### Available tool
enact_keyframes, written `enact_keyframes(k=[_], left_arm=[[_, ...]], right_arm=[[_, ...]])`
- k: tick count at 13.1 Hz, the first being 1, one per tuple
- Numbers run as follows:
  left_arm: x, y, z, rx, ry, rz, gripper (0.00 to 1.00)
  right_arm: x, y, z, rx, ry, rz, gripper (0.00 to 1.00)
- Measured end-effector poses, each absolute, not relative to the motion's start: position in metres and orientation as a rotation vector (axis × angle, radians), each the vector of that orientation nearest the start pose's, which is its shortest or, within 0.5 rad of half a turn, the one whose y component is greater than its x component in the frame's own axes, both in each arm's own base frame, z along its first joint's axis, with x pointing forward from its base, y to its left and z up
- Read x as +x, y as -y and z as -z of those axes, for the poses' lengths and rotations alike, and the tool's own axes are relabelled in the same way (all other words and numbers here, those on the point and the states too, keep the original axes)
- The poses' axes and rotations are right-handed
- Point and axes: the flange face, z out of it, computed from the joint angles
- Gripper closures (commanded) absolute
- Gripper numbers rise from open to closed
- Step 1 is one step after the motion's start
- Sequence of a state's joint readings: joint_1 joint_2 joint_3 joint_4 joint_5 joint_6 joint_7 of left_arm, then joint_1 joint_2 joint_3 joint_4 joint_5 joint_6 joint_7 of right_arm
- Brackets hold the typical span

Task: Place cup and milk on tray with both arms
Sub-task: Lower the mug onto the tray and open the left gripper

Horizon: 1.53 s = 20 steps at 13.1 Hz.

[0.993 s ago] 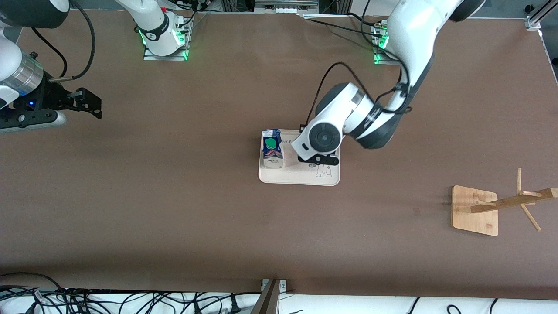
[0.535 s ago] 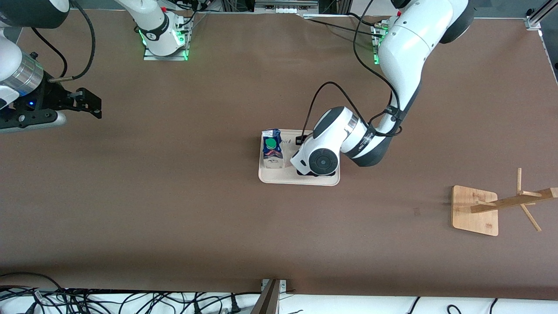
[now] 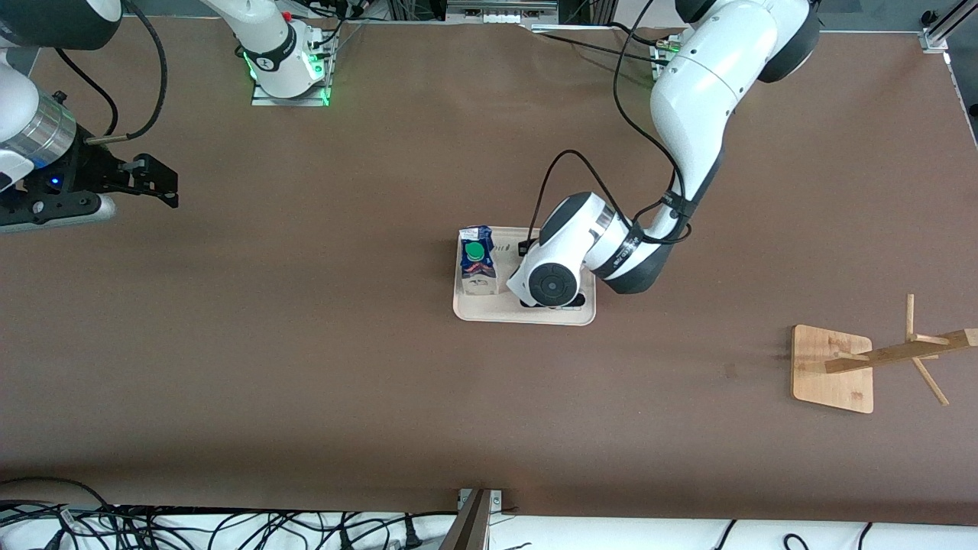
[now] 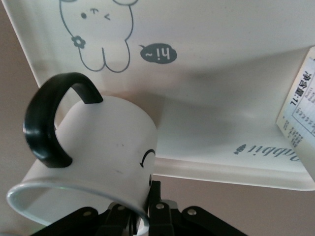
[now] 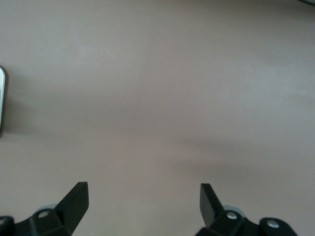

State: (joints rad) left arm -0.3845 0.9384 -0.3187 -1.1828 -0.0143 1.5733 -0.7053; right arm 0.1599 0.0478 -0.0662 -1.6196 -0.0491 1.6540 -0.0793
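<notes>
Left arm lower than a second ago: wrist now down over the cream rectangular tray with rounded corners and raised rim (image 3: pixel 477 312), covering the rabbit drawing that showed in the front view a second back. Right arm unchanged, waiting at its own end of the brown desk (image 3: pixel 306 367).

Left pincer (image 4: pixel 142 209) pinching the wall of the white mug with black loop handle (image 4: pixel 93 147), one finger inside the rim, one outside near the smiley print. Mug hidden under the wrist in the front view; in the left wrist view over the tray's end toward the left arm, close above the rabbit drawing (image 4: pixel 101 29). Touching the tray floor or just above it: cannot tell. Reads as final lowering of the mug, release not yet done.

Mug tilted in the wrist view, mouth toward the wrist camera, base toward the tray; long axis roughly along the pincer's approach line. Handle out sideways, clear of the fingers.

Small dark blue and white gable-top carton with round green cap (image 3: pixel 477 260) upright on the tray at the end toward the right arm, cap up, long axis vertical. Carton and mug apart, bare tray between them. Milk half of the task looks done.

Right pincer (image 5: pixel 144 196) spread wide, nothing between the fingers, over bare desk well apart from the tray.

Wooden stand with pegs (image 3: pixel 840 367) toward the left arm's end, nearer the front camera than the tray, nothing on it.
</notes>
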Motion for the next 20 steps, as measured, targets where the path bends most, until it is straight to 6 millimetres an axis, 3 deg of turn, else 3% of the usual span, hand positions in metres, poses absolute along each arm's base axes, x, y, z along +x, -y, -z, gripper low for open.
enact_keyframes(k=[1,2,3,4,11,13,16,20], left_arm=[[0.564,0.410,-0.206,-2.910,0.105,-0.863,1.00],[0.565,0.409,-0.206,-2.908,0.114,-0.861,0.93],[0.566,0.408,-0.206,-2.906,0.118,-0.860,0.53],[0.566,0.407,-0.206,-2.905,0.121,-0.859,0.01],[0.571,0.399,-0.203,-2.887,0.121,-0.817,0.00],[0.575,0.400,-0.210,-2.898,0.123,-0.799,0.00],[0.581,0.398,-0.242,-2.902,0.119,-0.778,0.00],[0.594,0.387,-0.314,-2.948,0.129,-0.648,0.00]], right_arm=[[0.572,-0.049,-0.582,-3.181,0.282,-0.021,0.00],[0.572,-0.049,-0.582,-3.181,0.282,-0.021,0.00],[0.572,-0.049,-0.582,-3.181,0.281,-0.021,0.00],[0.572,-0.049,-0.582,-3.181,0.281,-0.021,0.00],[0.572,-0.049,-0.582,-3.181,0.281,-0.021,0.00],[0.572,-0.049,-0.582,-3.181,0.281,-0.021,0.00],[0.572,-0.049,-0.582,-3.181,0.281,-0.021,0.00],[0.572,-0.049,-0.582,-3.181,0.281,-0.022,0.00]])
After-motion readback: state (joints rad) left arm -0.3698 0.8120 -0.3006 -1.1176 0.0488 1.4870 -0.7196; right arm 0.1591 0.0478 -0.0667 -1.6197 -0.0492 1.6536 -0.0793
